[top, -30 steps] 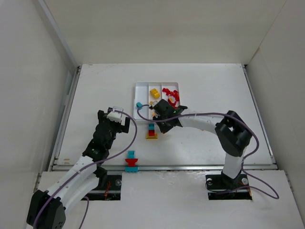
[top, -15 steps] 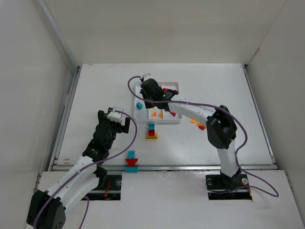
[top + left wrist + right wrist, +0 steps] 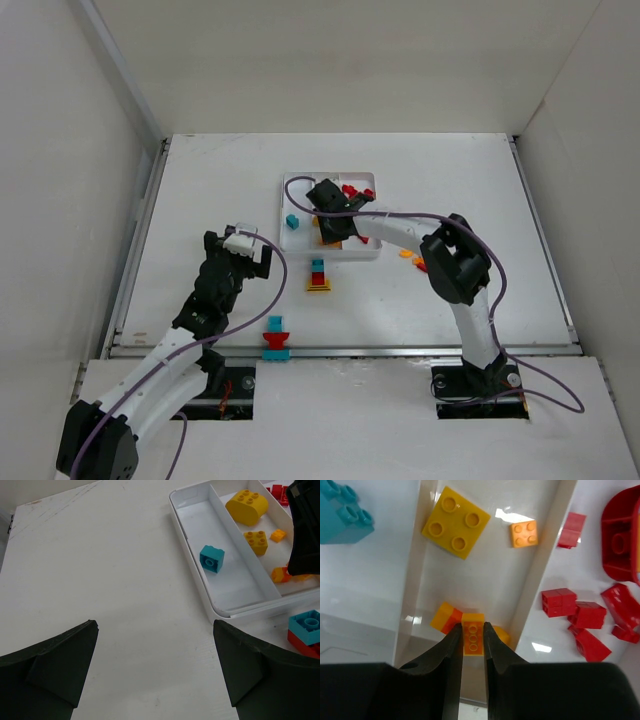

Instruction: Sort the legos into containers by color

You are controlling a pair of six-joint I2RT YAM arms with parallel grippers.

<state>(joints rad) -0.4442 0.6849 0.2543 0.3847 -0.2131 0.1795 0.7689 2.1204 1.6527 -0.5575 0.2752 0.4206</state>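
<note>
Tabletop (image 3: 210, 190), white, boxed by pale walls (image 3: 330, 60), bears the white tray (image 3: 292, 240).

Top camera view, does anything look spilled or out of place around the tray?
Yes. A few orange and red bricks lie loose on the table right of the tray, outside every compartment, as if spilled. A multicolour stack just before the tray and another stack at the near edge wait unsorted.
</note>
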